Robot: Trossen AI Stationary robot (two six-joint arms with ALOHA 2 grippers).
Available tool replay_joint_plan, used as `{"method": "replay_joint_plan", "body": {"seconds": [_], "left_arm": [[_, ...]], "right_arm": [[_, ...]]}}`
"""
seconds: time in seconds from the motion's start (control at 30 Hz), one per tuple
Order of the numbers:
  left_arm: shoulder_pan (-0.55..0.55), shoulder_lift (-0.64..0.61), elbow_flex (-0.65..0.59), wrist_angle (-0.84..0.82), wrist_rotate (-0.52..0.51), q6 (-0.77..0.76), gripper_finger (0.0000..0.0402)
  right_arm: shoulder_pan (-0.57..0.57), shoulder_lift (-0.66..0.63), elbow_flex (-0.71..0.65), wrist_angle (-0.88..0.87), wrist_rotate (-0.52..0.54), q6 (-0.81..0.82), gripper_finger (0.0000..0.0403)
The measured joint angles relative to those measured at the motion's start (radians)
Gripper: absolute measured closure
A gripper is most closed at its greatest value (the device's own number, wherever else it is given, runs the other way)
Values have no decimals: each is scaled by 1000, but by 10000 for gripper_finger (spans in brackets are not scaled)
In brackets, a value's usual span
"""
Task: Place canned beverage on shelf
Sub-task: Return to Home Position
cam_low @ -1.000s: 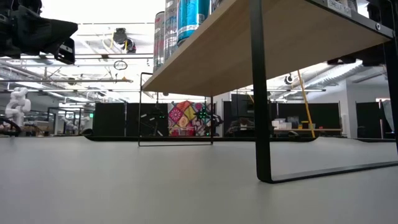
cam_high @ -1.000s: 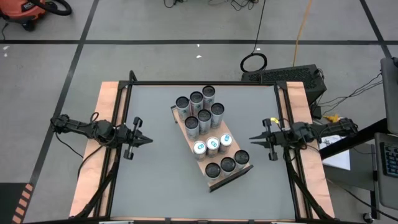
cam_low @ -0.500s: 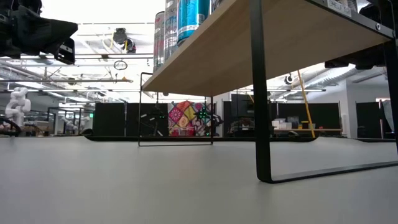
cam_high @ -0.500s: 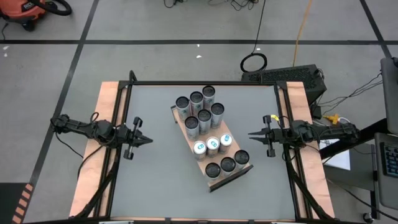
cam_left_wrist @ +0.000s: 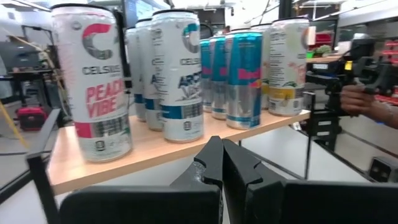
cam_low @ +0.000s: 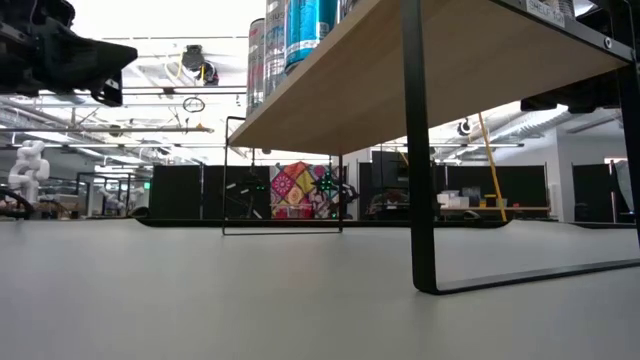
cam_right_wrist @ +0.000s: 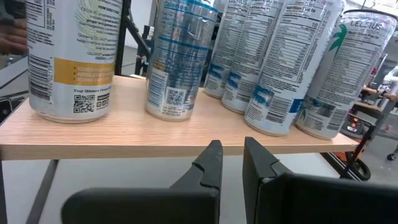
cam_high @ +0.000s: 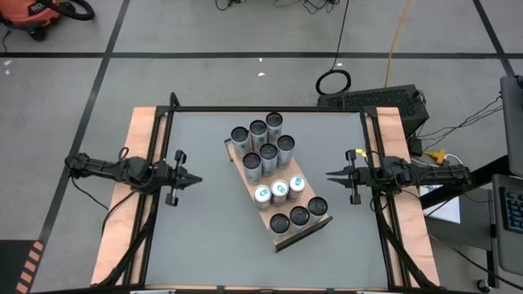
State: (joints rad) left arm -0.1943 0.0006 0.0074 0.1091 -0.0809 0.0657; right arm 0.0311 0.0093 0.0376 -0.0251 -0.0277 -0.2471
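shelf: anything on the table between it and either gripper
Nothing visible. In the high view only bare grey tabletop lies between the left gripper and the shelf, and likewise between it and the right gripper.

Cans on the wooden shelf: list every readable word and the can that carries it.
"CELSIUS" and "PEACH VIBE": tall white can with pink lettering.
"CELSIUS" and "ARCTIC VIBE": tall white can with blue lettering.
"CELSIUS": white can with green mark.
Nutrition panels on the can backs, right wrist view: too small to read.
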Motion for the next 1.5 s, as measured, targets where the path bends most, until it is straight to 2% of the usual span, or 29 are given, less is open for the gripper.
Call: {"method": "replay_joint_plan", "body": {"seconds": [0.47,1.5], "left_arm": [[129,0,0,-85,133,-8,402],[131,0,0,-95,131,-60,402]], "right_arm": [[0,0,0,-2,5,-6,403],[1,0,0,-6,25,25,403]]}}
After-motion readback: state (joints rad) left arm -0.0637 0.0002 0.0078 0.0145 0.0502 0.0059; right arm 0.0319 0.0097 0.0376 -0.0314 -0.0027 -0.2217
